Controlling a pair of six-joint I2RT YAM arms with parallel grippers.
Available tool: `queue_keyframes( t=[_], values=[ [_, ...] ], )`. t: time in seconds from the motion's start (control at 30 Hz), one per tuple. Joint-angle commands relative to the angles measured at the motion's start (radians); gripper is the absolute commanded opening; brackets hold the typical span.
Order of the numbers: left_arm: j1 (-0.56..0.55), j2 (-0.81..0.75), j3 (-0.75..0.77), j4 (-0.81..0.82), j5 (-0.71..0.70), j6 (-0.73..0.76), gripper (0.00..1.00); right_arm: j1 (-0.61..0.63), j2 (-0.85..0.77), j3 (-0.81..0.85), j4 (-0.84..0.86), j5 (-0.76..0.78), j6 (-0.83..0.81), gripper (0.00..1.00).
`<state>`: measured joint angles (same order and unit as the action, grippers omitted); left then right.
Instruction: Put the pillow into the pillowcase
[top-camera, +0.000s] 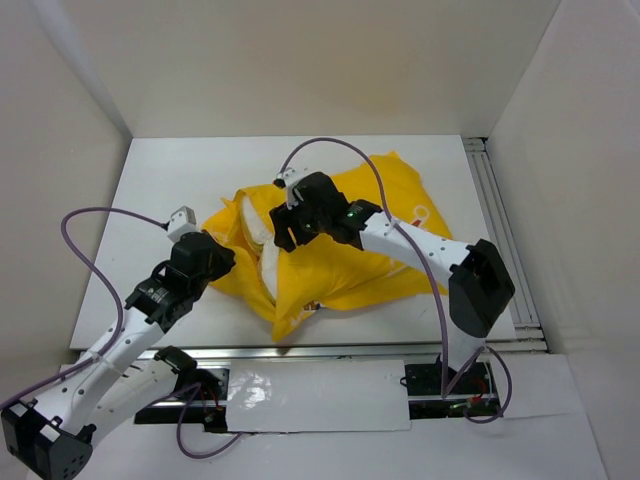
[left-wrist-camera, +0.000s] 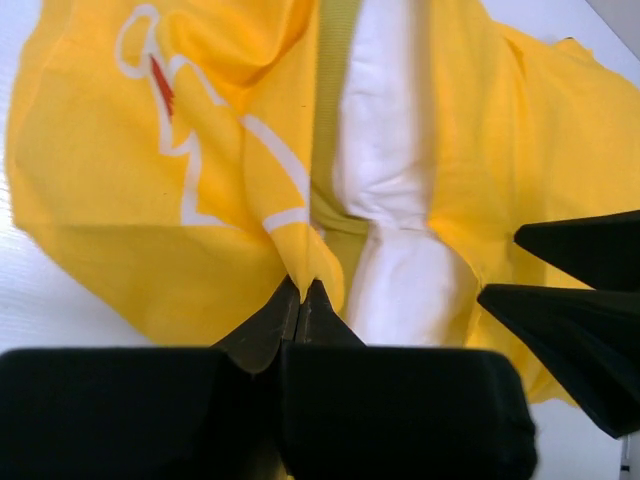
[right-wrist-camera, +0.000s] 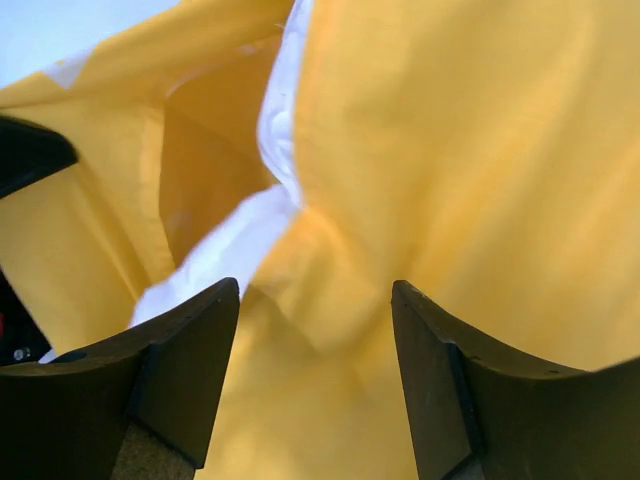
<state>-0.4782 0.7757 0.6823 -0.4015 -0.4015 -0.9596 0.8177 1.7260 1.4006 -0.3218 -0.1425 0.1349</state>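
Left tool (top-camera: 213, 262), top view: at the left edge of the pillowcase (top-camera: 360, 275), which lies crumpled mid-worktop (top-camera: 170, 175). Right tool (top-camera: 290, 226) reaches across from the other side and is over the case's mouth. A strip of white pillow (top-camera: 266, 258) shows in the gap between the two tools. The rest of the pillow is hidden under yellow cloth, so it looks mostly inside. Grip states are unreadable from up here.

Left wrist view: left tool is clamped tight, fingers together on a small fold of the case's hem beside the printed white outline. Likely purpose is to pin that lip so the mouth can't slide along as the pillow is worked in. The white pillow and its pale olive-yellow seam run up the middle of the opening. The right tool's two black fingers poke in from the right, spread apart.

Right wrist view: right tool is wide open, with bunched yellow cloth between the fingers but nothing pinched. A sliver of white pillow shows just left of centre. It appears poised to take the opposite lip and draw it over the exposed part.
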Motion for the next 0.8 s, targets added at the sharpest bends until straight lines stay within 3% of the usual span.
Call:
queue_keyframes(
  t=[0.0, 0.07, 0.13, 0.3, 0.4, 0.43, 0.53, 0.63, 0.67, 0.77],
  values=[
    [0.010, -0.016, 0.014, 0.073, -0.099, 0.042, 0.00, -0.012, -0.028, 0.037, 0.076, -0.088, -0.049, 0.70],
    [0.010, -0.016, 0.014, 0.073, -0.088, 0.042, 0.00, -0.002, -0.008, 0.057, 0.130, -0.097, -0.040, 0.70],
    [0.010, -0.016, 0.014, 0.073, -0.079, 0.042, 0.00, 0.020, 0.036, 0.095, 0.164, -0.110, -0.049, 0.64],
    [0.010, -0.016, 0.014, 0.063, -0.079, 0.042, 0.00, 0.106, 0.164, 0.291, 0.142, -0.075, -0.130, 0.58],
    [0.010, -0.035, 0.014, 0.053, -0.079, 0.033, 0.00, 0.116, 0.248, 0.381, 0.142, -0.066, -0.130, 0.59],
    [0.010, -0.047, 0.014, 0.041, -0.079, 0.033, 0.00, 0.117, 0.295, 0.411, 0.142, -0.057, -0.130, 0.64],
    [0.010, -0.058, 0.014, 0.030, -0.079, 0.033, 0.00, 0.140, 0.363, 0.504, 0.119, 0.059, -0.121, 0.68],
    [0.010, -0.069, 0.014, 0.021, -0.079, 0.033, 0.00, 0.166, 0.460, 0.590, 0.107, 0.329, -0.069, 0.68],
    [0.010, -0.078, 0.014, 0.010, -0.079, 0.022, 0.00, 0.175, 0.524, 0.622, 0.048, 0.529, -0.045, 0.67],
    [0.010, -0.078, 0.025, -0.036, -0.102, 0.002, 0.00, 0.175, 0.612, 0.762, -0.106, 0.684, 0.040, 0.63]
  ],
)
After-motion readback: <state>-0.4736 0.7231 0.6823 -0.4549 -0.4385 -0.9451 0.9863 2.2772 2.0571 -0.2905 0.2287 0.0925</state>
